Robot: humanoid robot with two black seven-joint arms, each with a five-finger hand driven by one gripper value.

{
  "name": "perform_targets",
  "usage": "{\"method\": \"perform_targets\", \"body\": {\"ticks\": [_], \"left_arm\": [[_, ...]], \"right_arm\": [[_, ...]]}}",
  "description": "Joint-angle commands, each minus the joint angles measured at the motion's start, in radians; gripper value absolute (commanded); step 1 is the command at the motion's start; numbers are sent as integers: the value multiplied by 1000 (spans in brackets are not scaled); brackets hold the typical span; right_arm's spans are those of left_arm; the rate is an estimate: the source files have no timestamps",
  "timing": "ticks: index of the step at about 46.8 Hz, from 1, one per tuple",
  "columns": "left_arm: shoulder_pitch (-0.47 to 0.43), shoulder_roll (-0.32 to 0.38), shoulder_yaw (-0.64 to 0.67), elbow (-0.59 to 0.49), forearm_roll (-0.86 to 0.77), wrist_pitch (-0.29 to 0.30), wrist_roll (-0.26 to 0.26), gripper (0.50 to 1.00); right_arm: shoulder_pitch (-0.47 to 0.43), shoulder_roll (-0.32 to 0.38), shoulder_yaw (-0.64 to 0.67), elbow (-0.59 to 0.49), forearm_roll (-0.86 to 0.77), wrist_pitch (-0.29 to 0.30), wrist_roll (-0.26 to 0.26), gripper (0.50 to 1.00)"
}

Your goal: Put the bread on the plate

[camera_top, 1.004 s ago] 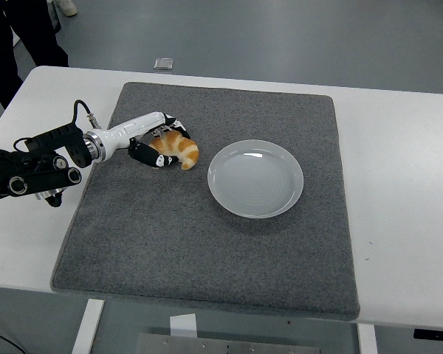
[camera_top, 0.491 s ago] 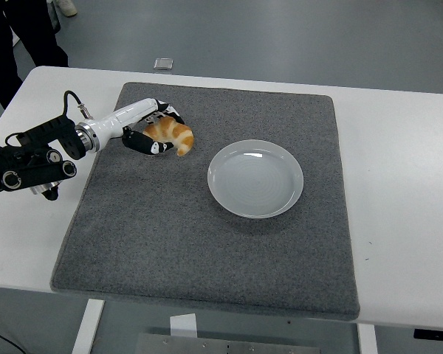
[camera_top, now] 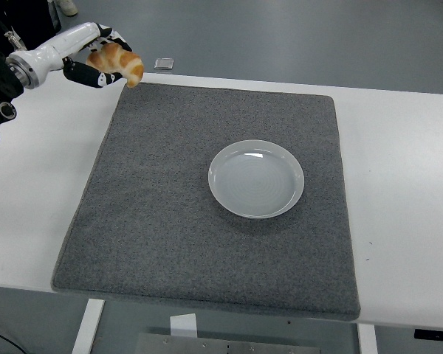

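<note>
A grey mat point(camera_top: 207, 221) covers the middle of the white table point(camera_top: 406, 221), and on it, a little right of centre, sits the empty white plate point(camera_top: 256, 178). Farther back, at the picture's top left corner, the left hand point(camera_top: 88, 63) hangs in the air above the table's far left edge, beyond the mat's back corner, its fingers closed around the bread point(camera_top: 118, 61), a golden croissant-like piece well apart from the plate. Behind the table, a small flat square object point(camera_top: 163, 63) lies on the grey floor.
</note>
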Motion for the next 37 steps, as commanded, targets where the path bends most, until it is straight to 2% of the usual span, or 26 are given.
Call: {"method": "perform_targets", "body": {"ticks": [1,9,15,23,28,37], "left_arm": [[-45,0,5,0,2,-6,3,500],[-165,-10,5,23,2,-78,10,500],[-241,-64,8,41,2,-112,17,500],[-260,-174,42,67,5,-110,38,500],[-261,-250,91,69,3,-95,43,500],[-254,-372,108,72,3,-49,92,500]], "right_arm": [[1,0,1,0,1,0,0,952],[1,0,-1,0,0,-1,0,952],[1,0,-1,0,0,-1,0,952],[1,0,-1,0,0,-1,1,952],[1,0,-1,0,0,-1,0,952],[0,0,-1,0,1,-1,0,952]]}}
